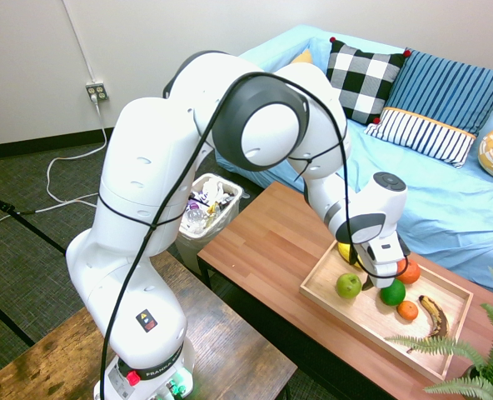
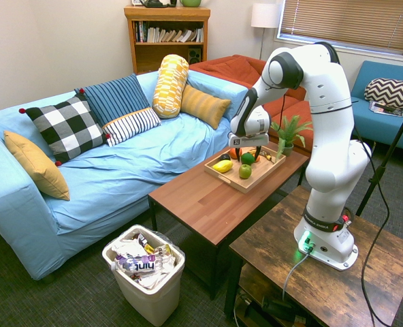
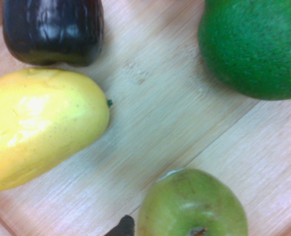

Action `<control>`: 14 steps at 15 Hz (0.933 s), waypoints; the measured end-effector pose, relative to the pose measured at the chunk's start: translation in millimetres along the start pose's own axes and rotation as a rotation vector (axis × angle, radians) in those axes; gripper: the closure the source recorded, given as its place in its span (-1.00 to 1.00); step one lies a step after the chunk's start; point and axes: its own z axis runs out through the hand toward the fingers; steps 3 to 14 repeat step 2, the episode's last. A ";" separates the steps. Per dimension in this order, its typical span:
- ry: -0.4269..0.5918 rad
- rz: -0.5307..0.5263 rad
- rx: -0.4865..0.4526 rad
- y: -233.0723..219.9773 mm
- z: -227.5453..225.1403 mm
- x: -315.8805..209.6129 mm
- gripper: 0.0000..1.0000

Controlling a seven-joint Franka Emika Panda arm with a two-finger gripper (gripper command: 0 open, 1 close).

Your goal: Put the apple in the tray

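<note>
The apple [image 1: 348,286], light yellow-green and glossy, rests on the floor of the light-wood tray [image 1: 316,293] near its front corner. It also shows as the apple [image 2: 245,171] at the tray's [image 2: 214,172] near edge, and close up as the apple [image 3: 192,204] with its stem dimple on bare tray wood [image 3: 160,123]. My gripper [image 1: 375,268] hangs just above the tray, beside and slightly over the apple, open with nothing between its fingers. From the other side the gripper [image 2: 246,154] points straight down.
In the tray lie a yellow fruit [image 1: 344,250], a darker green fruit [image 1: 392,292], two orange fruits [image 1: 407,310], a spotted banana [image 1: 434,315] and a dark glossy fruit [image 3: 52,29]. A potted fern [image 1: 471,350] stands at the table's end. A trash bin [image 1: 209,204] sits on the floor.
</note>
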 end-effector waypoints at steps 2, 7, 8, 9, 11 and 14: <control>0.010 -0.007 0.010 2.1 -22.4 7.9 -1.00; 0.010 -0.007 0.010 2.1 -22.4 7.9 -1.00; 0.010 -0.007 0.010 2.1 -22.4 7.9 -1.00; 0.010 -0.007 0.010 2.1 -22.4 7.9 -1.00; 0.010 -0.007 0.010 2.1 -22.4 7.9 -1.00; 0.010 -0.007 0.010 2.1 -22.4 7.9 -1.00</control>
